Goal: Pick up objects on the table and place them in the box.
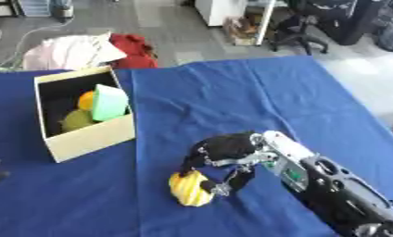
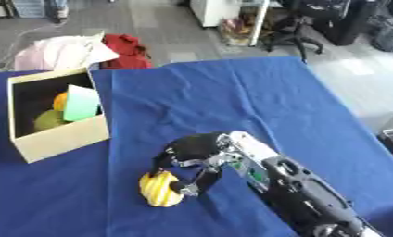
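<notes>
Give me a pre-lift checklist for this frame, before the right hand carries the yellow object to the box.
1. Right hand curled around yellow striped object: ok.
2. Object clear of the blue cloth: not ok, it rests on it.
3. Box open side facing up: ok.
4. Room in the box beside the green item and the orange one: cannot tell.
5. Cloth between hand and box free of other things: ok.
6. Left hand position: cannot tell.

Right hand (image 1: 224, 152): black fingers, silver linkages at the knuckles. Wrist section (image 1: 282, 147) silver-white, small green patch on its side. Forearm (image 1: 345, 194) black with round recesses.
</notes>
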You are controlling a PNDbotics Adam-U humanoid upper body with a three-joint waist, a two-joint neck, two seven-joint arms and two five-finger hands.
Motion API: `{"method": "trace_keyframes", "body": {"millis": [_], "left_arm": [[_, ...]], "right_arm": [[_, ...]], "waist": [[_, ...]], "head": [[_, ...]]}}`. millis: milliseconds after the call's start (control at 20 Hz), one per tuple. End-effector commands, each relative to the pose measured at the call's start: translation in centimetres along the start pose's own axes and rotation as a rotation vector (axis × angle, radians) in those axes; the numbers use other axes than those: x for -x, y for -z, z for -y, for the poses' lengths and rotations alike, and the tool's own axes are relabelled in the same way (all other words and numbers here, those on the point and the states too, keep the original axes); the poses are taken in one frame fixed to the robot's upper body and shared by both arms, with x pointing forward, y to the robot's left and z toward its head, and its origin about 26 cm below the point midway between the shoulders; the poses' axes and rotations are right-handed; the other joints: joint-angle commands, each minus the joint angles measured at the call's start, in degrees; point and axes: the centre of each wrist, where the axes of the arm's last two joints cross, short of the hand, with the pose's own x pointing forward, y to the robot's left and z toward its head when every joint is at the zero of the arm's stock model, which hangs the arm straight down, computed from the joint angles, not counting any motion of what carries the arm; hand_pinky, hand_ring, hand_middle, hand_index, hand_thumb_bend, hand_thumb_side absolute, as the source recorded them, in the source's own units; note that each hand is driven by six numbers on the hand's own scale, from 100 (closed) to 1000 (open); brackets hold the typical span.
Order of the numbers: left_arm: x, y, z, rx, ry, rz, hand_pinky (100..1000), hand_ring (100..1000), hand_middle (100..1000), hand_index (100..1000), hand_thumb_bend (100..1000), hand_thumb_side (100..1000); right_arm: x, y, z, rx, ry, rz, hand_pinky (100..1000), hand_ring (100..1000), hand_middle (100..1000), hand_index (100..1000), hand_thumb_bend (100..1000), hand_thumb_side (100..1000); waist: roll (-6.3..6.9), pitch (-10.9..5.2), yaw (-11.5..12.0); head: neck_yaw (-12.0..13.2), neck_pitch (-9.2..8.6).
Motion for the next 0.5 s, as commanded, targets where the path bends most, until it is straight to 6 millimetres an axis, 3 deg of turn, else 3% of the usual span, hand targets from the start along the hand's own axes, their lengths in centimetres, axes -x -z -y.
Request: {"method": "trace_keyframes", "body": {"millis": [50,400,500], "left_arm": [[-0.6,0.3,-0.4,0.001,0.017,0.021,909,731,758,799,100,726],[-0.5,0.2,-0.4,-0.002,0.017,0.019,909,731,758,799,100,726],[-0.5,0.2,-0.4,0.000,0.017,0.019,909,731,758,799,100,726]], "right_arm": [[0.6,-1.2,0.9,0.094,0.028,-0.048,811,689,629,518,100,198],[0.6,-1.5,2.7,0.223,0.075,-0.081,796,667,609,487,100,201],[0.6,-1.6,3.1,0.219,0.083,-0.082,803,678,620,515,100,199]], "waist": [[0.44,-0.98,-0.1],[0.33,-1.19,-0.2],[0.28,-1.22,-0.2]], "head": [[0.0,-0.44],[0.0,-0.38],[0.1,-0.43]]}}
